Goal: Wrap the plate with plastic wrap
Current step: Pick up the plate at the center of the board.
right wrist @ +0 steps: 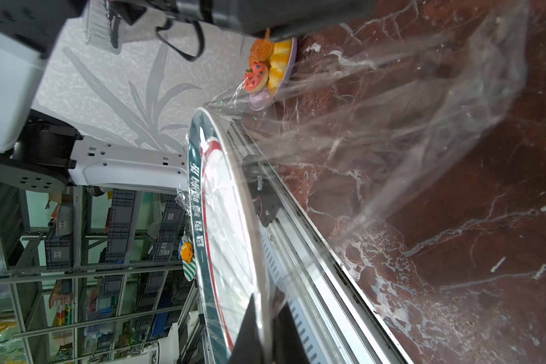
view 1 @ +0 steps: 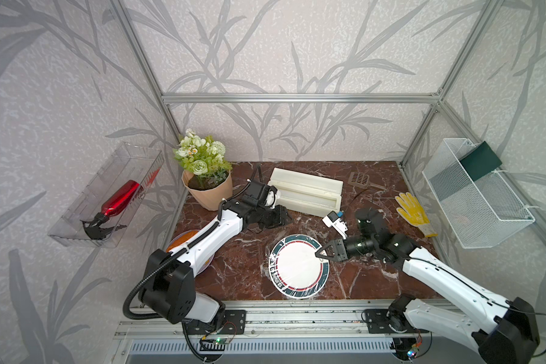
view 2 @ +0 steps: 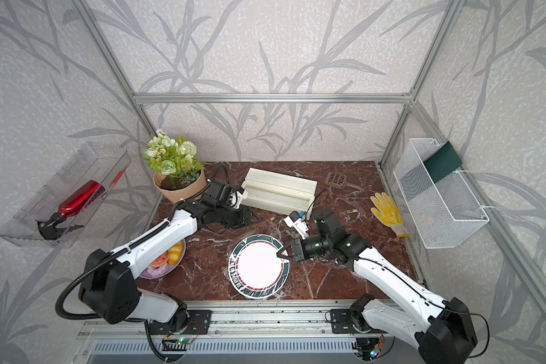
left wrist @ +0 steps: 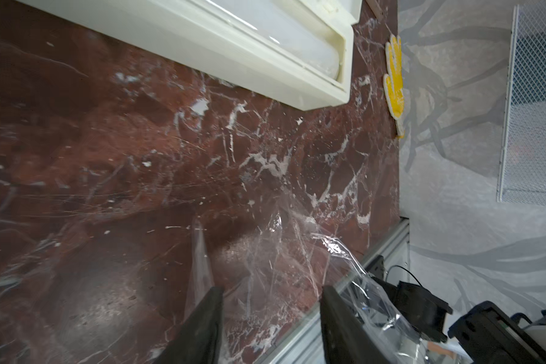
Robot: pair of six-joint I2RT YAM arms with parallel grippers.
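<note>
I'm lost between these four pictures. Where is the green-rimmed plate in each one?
In a top view: the plate is front-centre on the table, with the right pincer on its rim.
In a top view: the plate is again front-centre.
Left wrist: not in it.
Right wrist: seen edge-on through the picture's middle.
Shared landmark: the red marble tabletop, in all four.

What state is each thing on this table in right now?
Round white plate with dark green rim: film-covered, gripped at its rim.
Thin transparent plastic wrap: wrinkled, trailing from plate over table.
Long cream dispenser box: lid open, roll showing.
Right fingers: shut on the plate's rim.
Left fingers: open, away from the plate.
Yellow work glove: lying flat.
</note>
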